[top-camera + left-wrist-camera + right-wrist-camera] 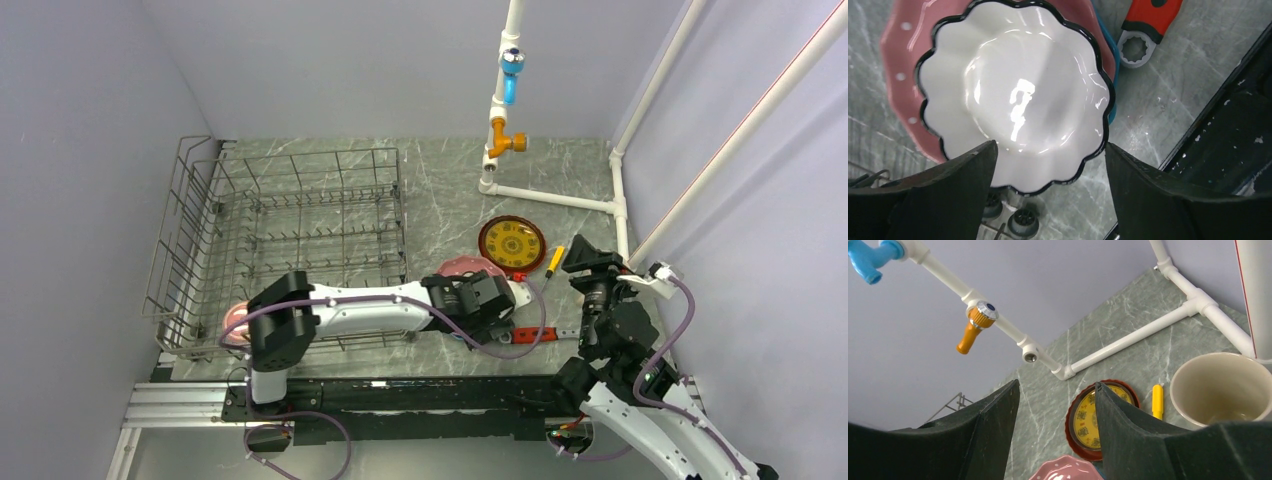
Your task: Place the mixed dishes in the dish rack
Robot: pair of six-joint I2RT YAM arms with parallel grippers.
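1. Nearest the left wrist camera, the left claw (1049, 150) hangs released over the near rim of the bowl (1013, 95), jaws apart, gripping nothing. The bowl looks wider than that gap, so closing across it would probably land on the glaze and skid off. A pinch on the wavy rim seems the only hold.
2. That bowl sits on the pink plate (898, 55), which lies on the blue plate (1113, 57). The stack is on the worktop (440, 190), just beside the rack's near right corner. A pinch set too low could catch the pink rim as well and drag or lift the whole stack.
3. Just beside the stack lies the wrench (1148, 20). If the stack gets shoved, a plate could ride up on it and tilt.
4. Left of it stands the rack (290, 230), wire walls and tines upright. A glossy bowl held only by its rim may swing or slip, and carried too low it would knock the wire.
5. Over on the right, the right claw (1055, 385) is also released and empty, raised above the patterned plate (1098, 420), screwdriver (1158, 401) and cup (1220, 390). Both arms are close, so a swing towards the middle risks a clash or a tipped cup.
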